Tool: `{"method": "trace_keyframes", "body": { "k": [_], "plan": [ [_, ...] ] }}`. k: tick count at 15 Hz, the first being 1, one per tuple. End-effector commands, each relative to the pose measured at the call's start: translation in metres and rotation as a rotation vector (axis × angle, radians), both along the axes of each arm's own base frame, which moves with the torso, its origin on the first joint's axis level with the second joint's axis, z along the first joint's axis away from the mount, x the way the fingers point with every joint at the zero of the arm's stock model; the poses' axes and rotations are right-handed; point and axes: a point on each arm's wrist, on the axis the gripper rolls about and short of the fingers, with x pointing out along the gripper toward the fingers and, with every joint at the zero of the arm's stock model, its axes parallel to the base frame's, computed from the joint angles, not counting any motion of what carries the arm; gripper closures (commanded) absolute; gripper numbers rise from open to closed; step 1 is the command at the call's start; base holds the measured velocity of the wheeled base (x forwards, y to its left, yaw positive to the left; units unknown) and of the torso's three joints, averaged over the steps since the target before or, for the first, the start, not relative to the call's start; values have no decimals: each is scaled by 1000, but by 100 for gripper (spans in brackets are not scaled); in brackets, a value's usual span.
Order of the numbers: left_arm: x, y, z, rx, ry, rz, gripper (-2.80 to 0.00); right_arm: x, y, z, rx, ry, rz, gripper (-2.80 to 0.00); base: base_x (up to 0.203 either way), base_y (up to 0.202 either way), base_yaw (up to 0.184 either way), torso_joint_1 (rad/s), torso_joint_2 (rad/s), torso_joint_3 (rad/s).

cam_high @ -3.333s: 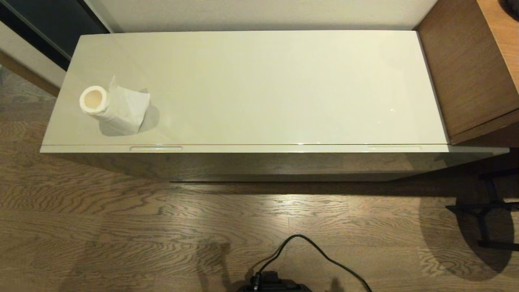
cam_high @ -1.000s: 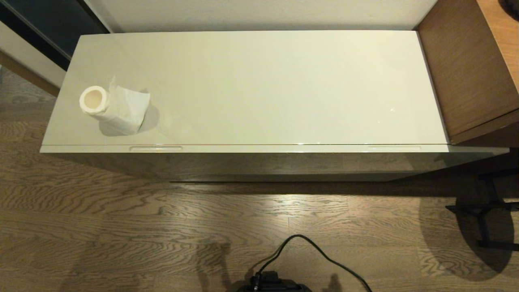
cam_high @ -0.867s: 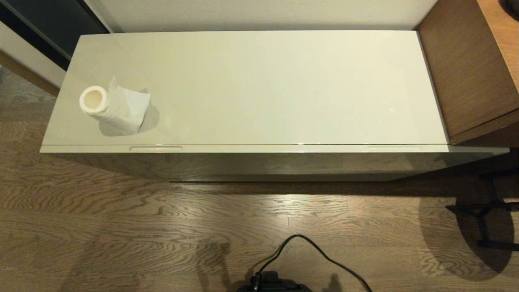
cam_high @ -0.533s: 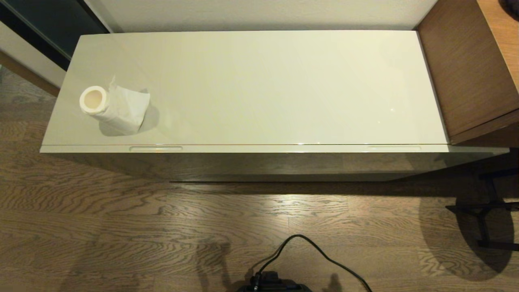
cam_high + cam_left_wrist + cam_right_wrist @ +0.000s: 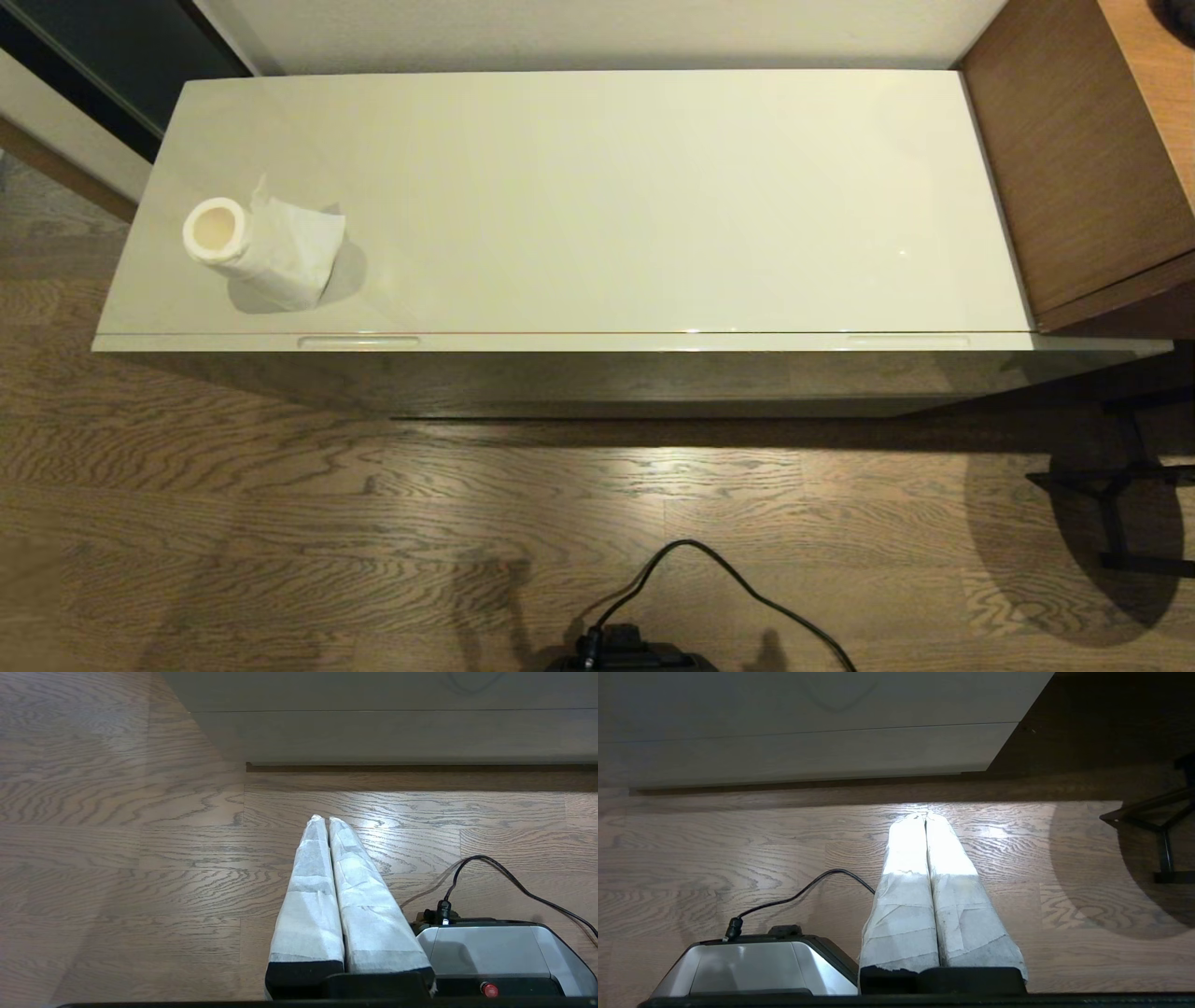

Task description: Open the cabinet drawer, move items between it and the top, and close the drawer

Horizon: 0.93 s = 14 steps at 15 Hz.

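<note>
Nothing has moved since the earlier frames: the toilet paper roll [image 5: 257, 250] stands where it did, on its end at about nine o'clock on the top [image 5: 597, 201], its loose sheet trailing toward three o'clock. The cabinet drawer [image 5: 597, 343] is fully closed, its front edge running along six o'clock of the top, with the left slot handle [image 5: 358, 342] at about seven o'clock and the right slot handle [image 5: 907, 341] at about five o'clock.

Neither arm shows in the head view. The left gripper [image 5: 323, 819] hangs over the wood floor [image 5: 280, 523] with its padded fingers pressed together and nothing between them; the right gripper [image 5: 924, 817] does likewise on its own side. Between them sits the robot's base with a black cable [image 5: 719, 569] looping out across the floor at six o'clock.

Risks, as I judge them: the slots are slim and glossy, so a fingertip may slip out before the drawer yields. Pulling one handle of so wide a drawer could rack it and make it jam. The roll may topple over, or unwind by its loose sheet, if the cabinet is jolted. Driving closer might snag the cable.
</note>
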Motion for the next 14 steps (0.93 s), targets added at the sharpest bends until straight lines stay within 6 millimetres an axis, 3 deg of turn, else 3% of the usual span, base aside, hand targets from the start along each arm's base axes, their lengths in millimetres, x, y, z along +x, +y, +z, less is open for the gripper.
{"method": "trace_keyframes", "body": {
  "k": [1, 14],
  "plan": [
    [0, 0, 0, 0, 2, 1, 0, 0, 0, 0, 0, 1, 0, 0, 0, 0, 0, 0, 0, 0],
    [0, 0, 0, 0, 0, 1, 0, 0, 0, 0, 8, 1, 0, 0, 0, 0, 0, 0, 0, 0]
  ]
}}
